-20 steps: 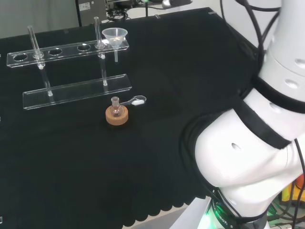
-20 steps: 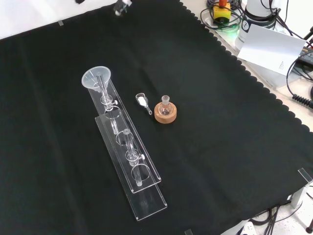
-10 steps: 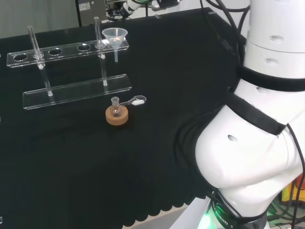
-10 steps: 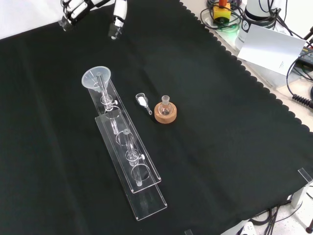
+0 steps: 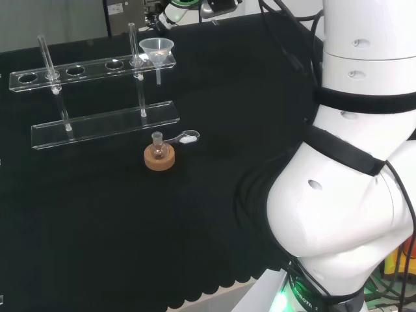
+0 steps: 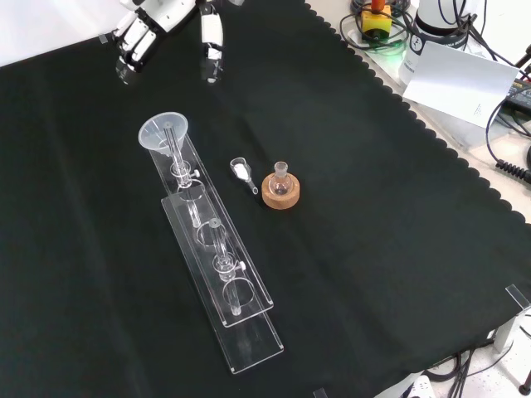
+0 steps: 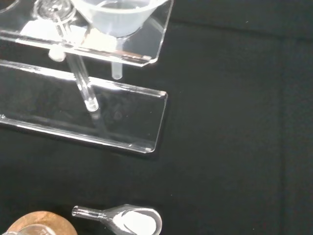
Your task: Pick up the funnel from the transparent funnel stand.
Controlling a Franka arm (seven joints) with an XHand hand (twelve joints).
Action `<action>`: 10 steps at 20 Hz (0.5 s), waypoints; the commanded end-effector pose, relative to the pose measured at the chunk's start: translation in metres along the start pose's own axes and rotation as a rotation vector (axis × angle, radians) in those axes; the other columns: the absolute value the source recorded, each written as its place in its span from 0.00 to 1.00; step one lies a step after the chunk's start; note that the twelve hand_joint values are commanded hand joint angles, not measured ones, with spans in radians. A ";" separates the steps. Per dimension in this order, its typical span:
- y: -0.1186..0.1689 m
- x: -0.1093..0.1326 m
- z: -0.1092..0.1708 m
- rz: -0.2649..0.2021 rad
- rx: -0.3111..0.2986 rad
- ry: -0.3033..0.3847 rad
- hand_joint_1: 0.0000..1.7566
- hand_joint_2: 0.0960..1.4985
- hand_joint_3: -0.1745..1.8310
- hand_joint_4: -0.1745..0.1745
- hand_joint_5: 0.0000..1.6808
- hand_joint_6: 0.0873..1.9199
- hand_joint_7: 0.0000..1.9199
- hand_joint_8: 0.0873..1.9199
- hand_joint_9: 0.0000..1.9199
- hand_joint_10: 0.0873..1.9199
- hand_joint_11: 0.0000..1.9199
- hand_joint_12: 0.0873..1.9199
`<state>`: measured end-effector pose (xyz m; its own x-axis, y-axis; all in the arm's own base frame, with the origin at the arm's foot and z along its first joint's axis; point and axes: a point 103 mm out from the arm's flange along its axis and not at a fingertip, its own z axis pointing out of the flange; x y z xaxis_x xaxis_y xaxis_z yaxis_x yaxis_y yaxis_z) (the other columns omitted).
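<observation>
In the head view, the funnel (image 5: 156,47) sits in the right end hole of the transparent funnel stand (image 5: 104,123) in the upper left of the frame, its stem hanging below the upper shelf, and two upright glass tubes (image 5: 47,57) rise from the same shelf. Below the stand, near the middle left, a small flask (image 5: 157,144) stands in a cork ring (image 5: 159,159) with a clear scoop holding white powder (image 5: 184,137) just beside it to the right. The arm's white links (image 5: 351,162) take up the right side, and part of the hand (image 5: 174,9) shows at the top edge, above the funnel and apart from it. The front view shows the hand (image 6: 170,29) more fully at the upper left: its fingers (image 6: 212,46) are straight and spread, holding nothing, well above the funnel (image 6: 163,133) at the stand's far end. Here the stand (image 6: 249,336) runs diagonally down the black-clothed worktop (image 6: 373,249), with the scoop (image 6: 242,172) and the flask on its cork ring (image 6: 280,194) to its right. In the wrist view, the funnel's bowl (image 7: 117,17) is seated in the shelf, its stem tip ends short of the base plate (image 7: 122,120), and the scoop (image 7: 129,219) lies beside the cork ring (image 7: 39,224).
</observation>
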<state>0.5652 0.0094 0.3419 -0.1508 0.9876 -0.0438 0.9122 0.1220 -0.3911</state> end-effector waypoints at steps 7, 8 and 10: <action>0.018 0.024 0.016 -0.078 0.034 -0.038 0.25 0.46 0.14 0.41 0.07 0.00 0.00 0.17 0.07 0.39 0.02 0.75; 0.020 0.025 0.018 -0.083 0.031 -0.039 0.25 0.46 0.14 0.41 0.07 0.00 0.00 0.17 0.06 0.39 0.02 0.75; 0.025 0.027 0.021 -0.094 0.021 -0.038 0.26 0.46 0.14 0.40 0.06 0.00 0.00 0.17 0.07 0.40 0.03 0.75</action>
<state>0.5704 0.0280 0.3225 -0.2164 0.9753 -0.0454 0.8897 0.1779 -0.4205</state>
